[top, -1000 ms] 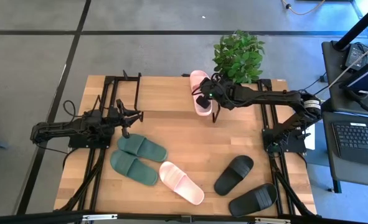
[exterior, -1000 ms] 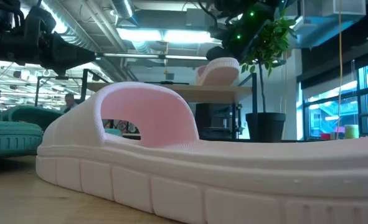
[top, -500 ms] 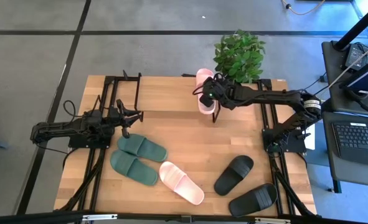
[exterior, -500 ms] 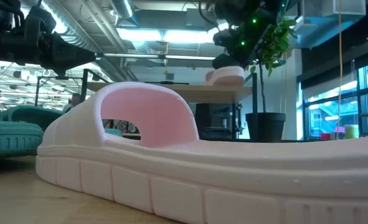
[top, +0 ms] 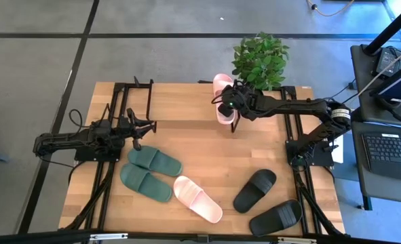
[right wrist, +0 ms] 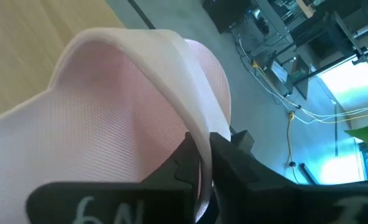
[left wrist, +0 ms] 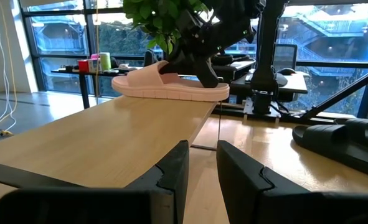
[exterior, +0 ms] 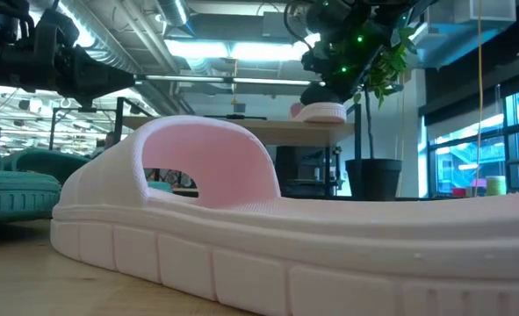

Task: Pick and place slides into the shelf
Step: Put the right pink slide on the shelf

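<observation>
One light pink slide [top: 220, 89] lies on the right end of the shelf's wooden top board [left wrist: 127, 140], sole down, with my right gripper [right wrist: 201, 174] shut on its strap. A second pink slide [top: 197, 198], a dark green pair [top: 150, 174] and a black pair [top: 256, 190] lie sole down on the table's near half. My left gripper [left wrist: 202, 165] waits open and level at the shelf's left end, holding nothing. My right gripper pinches the edge of the pink slide's wide strap [right wrist: 193, 134], one finger under the strap and one outside it. The fingers slant down from the table's right, across the slide. The slide's sole [left wrist: 171, 93] rests level on the shelf top.
A potted green plant [top: 260, 59] stands just beyond the table's far edge, close behind the right gripper. Bare tabletop [top: 207, 152] lies between the shelf and the slides near the front edge.
My right gripper has gone down and a little toward the table's right edge with the pink slide. The slide, earlier tilted and clear of the board, now sits level on the shelf top.
</observation>
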Available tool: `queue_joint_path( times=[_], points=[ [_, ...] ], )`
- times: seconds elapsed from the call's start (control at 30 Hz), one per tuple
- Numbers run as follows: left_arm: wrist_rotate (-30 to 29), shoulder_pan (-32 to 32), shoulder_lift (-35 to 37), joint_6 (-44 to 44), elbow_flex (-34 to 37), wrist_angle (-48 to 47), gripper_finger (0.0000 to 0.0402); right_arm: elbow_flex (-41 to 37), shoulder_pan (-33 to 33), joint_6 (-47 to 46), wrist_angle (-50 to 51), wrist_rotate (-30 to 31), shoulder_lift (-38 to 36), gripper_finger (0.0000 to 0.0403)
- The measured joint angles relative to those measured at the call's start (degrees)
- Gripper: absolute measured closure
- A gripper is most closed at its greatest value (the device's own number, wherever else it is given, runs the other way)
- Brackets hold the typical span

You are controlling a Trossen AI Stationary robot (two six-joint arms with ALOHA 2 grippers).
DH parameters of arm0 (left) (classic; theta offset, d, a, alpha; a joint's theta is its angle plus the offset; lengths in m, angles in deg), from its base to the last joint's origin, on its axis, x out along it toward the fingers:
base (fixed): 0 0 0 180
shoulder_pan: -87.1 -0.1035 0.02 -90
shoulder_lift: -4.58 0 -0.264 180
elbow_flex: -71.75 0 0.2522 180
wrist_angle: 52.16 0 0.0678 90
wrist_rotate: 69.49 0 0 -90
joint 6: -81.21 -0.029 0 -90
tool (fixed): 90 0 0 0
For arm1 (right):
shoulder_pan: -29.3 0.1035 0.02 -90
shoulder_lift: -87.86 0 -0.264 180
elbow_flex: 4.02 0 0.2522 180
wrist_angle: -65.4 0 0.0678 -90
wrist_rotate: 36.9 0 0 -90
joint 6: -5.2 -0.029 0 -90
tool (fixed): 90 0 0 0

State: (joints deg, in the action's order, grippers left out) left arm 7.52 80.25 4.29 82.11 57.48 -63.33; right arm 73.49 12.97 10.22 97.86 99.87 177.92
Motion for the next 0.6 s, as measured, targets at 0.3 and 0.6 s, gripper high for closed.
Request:
queue_joint_path(
  times=[0.3,0.6],
  points=[
    [0.00,0.00,0.00,0.00,0.00,0.00,0.0325,-0.07,0.00,1.32,-1.23,-0.31,0.11,0.0325],
    [0.00,0.01,-0.02,-0.02,0.00,0.00,0.0325,-0.22,0.00,1.49,-0.81,-0.52,-0.64,0.0243]
  ],
)
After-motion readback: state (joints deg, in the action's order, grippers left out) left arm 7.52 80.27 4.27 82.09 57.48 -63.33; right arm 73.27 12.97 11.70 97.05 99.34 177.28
